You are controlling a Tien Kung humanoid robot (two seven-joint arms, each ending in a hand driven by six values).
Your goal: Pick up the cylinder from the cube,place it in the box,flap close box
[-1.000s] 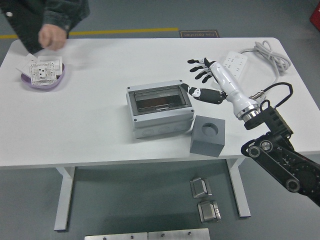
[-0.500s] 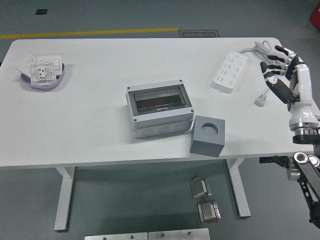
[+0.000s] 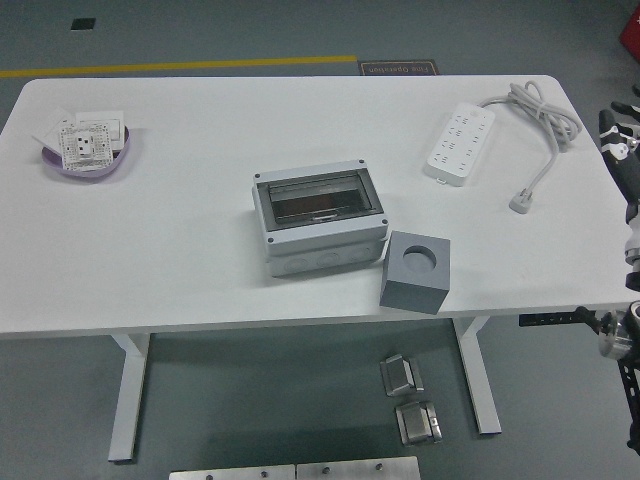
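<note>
- Progress is judged to be at or near its end: the box (image 3: 322, 221) is seen in the middle of the table (image 3: 200, 260) with its smoked, see-through flap lying flat in its frame, closed as far as can be seen.
- The cube (image 3: 416, 271) stands just beside the box, at the box's near right corner, and the round socket in its top is empty; no cylinder is seen on it.
- The cylinder itself cannot be made out anywhere in the head view; it is judged to lie inside the box, though only a dark reddish shape is shown through the tinted flap and this cannot be confirmed.
- Only a sliver of the right robot hand (image 3: 620, 143) is shown at the picture's right edge, beyond the table's right end; whether its fingers are apart or together cannot be told, and nothing is seen held in it.
- From that robot hand, the box and the cube lie well apart to its left and somewhat nearer the table's front edge; the white power strip (image 3: 459, 143) and its coiled cable (image 3: 545, 115) lie between, nearer the robot hand.
- The left robot hand is not in view.
- Farthest from the robot hand, at the table's far left, a purple bowl (image 3: 86, 163) holding white socket plates is seen; it plays no part in the task.
- Nothing is judged to remain beyond, perhaps, a check that the flap is fully latched.
</note>
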